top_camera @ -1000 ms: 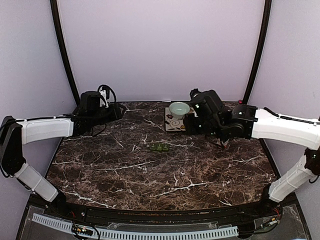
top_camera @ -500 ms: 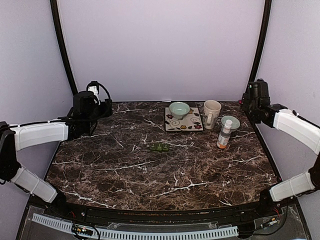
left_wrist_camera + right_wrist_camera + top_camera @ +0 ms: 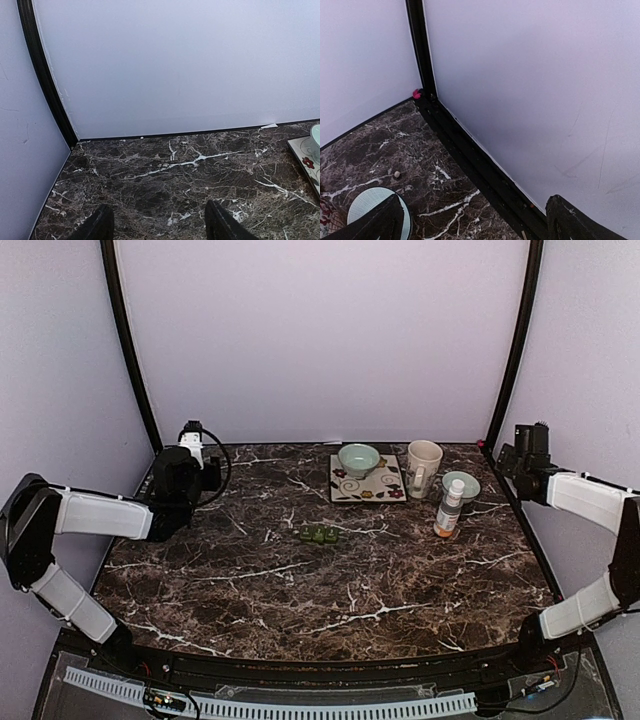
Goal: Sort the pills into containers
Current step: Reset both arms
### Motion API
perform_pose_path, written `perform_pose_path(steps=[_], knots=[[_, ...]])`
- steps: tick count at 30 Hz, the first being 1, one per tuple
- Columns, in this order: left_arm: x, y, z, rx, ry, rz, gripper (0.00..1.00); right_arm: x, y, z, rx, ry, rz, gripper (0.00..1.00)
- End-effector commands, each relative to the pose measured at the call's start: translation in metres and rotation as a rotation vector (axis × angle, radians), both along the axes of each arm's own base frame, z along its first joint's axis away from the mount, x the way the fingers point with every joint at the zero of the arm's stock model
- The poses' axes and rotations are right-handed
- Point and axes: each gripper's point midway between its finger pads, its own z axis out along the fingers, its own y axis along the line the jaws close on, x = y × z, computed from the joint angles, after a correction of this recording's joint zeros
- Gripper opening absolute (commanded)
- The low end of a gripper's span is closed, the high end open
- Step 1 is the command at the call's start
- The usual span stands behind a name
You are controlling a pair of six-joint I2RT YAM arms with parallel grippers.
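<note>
Pills (image 3: 396,174) barely show: a single pale pellet lies on the marble (image 3: 380,145) just beyond the round pale green dish (image 3: 367,201), near your right gripper (image 3: 475,227). The dark green pill box (image 3: 320,534) sits mid-marble, well apart from both arms. Both pincers are open and empty, the left gripper (image 3: 157,225) over bare stone. Expect the pellet to be light, hard and apt to roll: pinch it slowly from straight above. The box looks light enough to slide.
</note>
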Motion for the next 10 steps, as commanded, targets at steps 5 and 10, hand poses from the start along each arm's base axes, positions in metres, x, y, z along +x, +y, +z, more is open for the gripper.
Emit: perform_pose_path(steps=[5, 10], knots=[[-0.002, 0.005, 0.019, 0.006, -0.099, 0.020, 0.64, 0.004, -0.002, -0.015, 0.035, 0.012, -0.075, 1.00], [-0.002, 0.007, 0.017, 0.010, -0.098, 0.026, 0.64, -0.001, 0.005, -0.018, 0.037, -0.009, -0.019, 1.00]])
